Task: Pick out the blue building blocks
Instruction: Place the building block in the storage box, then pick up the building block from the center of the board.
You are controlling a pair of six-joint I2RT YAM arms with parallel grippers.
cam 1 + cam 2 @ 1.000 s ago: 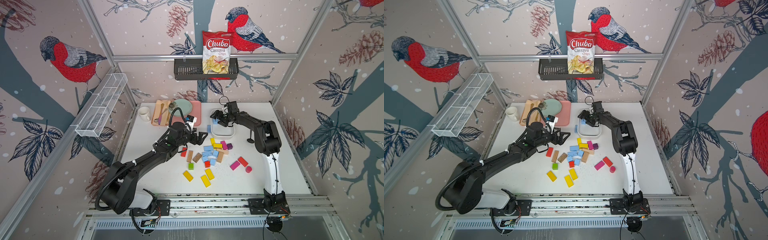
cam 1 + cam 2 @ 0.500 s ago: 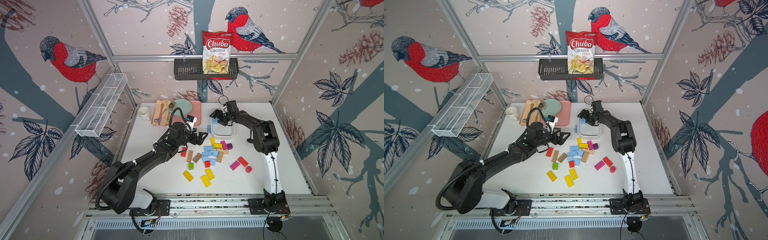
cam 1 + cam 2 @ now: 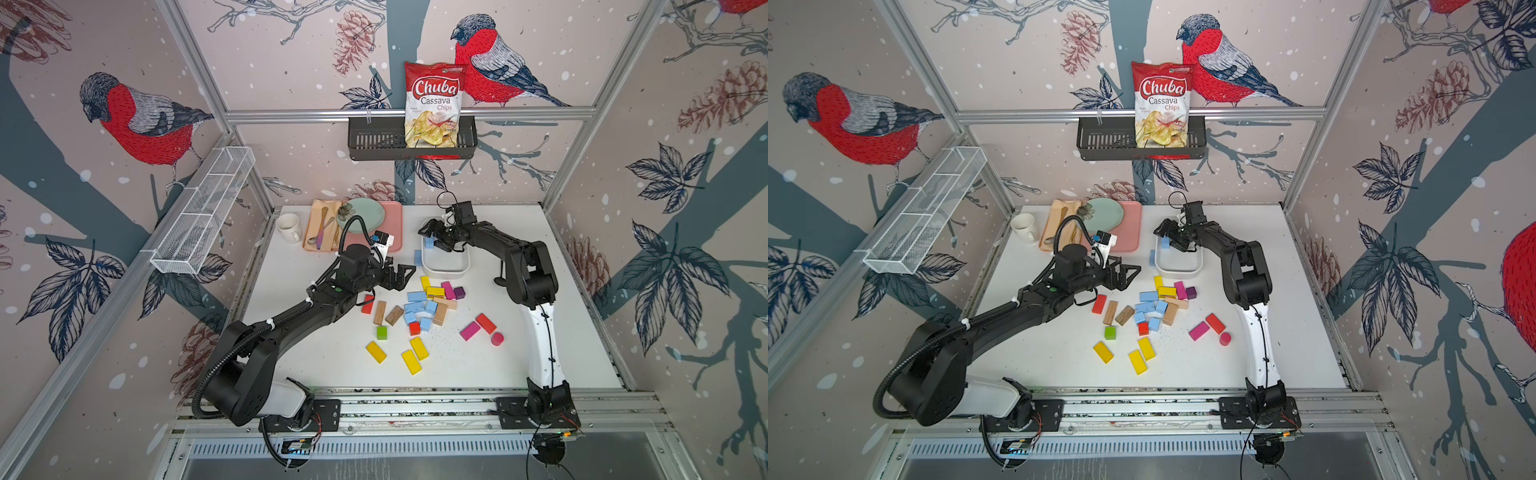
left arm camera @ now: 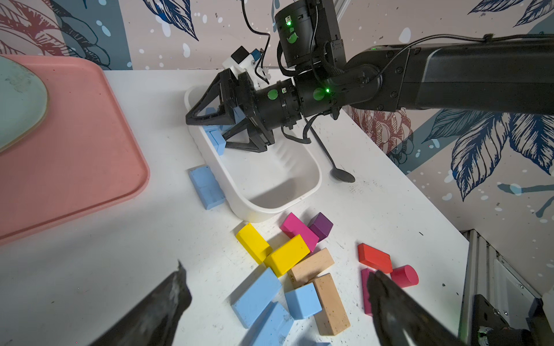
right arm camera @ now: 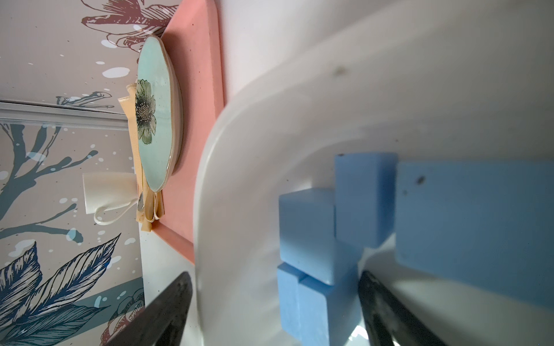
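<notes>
Blue building blocks (image 3: 417, 307) are lying on the bench (image 3: 328, 365) ahead of our empty, wide-spread left hand (image 3: 405, 276); we are hovering our right hand (image 4: 208, 131), also released, over others in the white tub (image 3: 448, 272).

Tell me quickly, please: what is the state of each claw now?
Left claw: open, holding nothing.
Right claw: open, gripping nothing, over the blue building blocks in the white bin.

blue building blocks (image 3: 417, 296), on table (image 3: 332, 365): six
yellow blocks (image 3: 376, 352): five
wooden blocks (image 3: 379, 312): four
magenta blocks (image 3: 470, 331): two
</notes>
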